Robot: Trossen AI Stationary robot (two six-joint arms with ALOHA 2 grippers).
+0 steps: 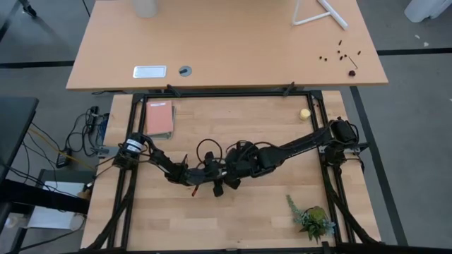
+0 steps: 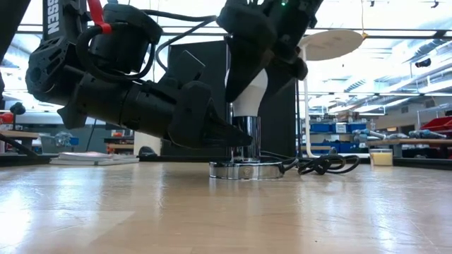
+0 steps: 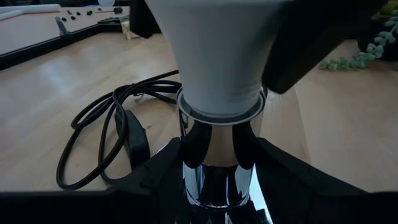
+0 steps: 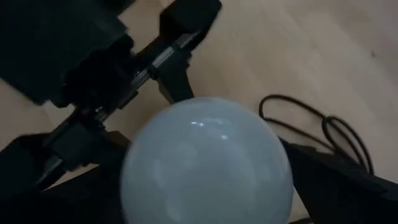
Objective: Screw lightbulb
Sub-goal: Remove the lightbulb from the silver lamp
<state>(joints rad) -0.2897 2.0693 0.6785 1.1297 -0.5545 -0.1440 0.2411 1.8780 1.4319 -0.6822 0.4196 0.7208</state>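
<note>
At the centre of the frame, the lightbulb stands upright in the chrome socket on the tabletop. The left pincer is clamped on the socket's stem. The right pincer sits over the bulb, fingers apart around it.

Both arms reach inward and meet at mid-table, the left gripper lying low with its fingers clamped on a chrome stem, the right gripper poised above, fingers spread wide.
</note>
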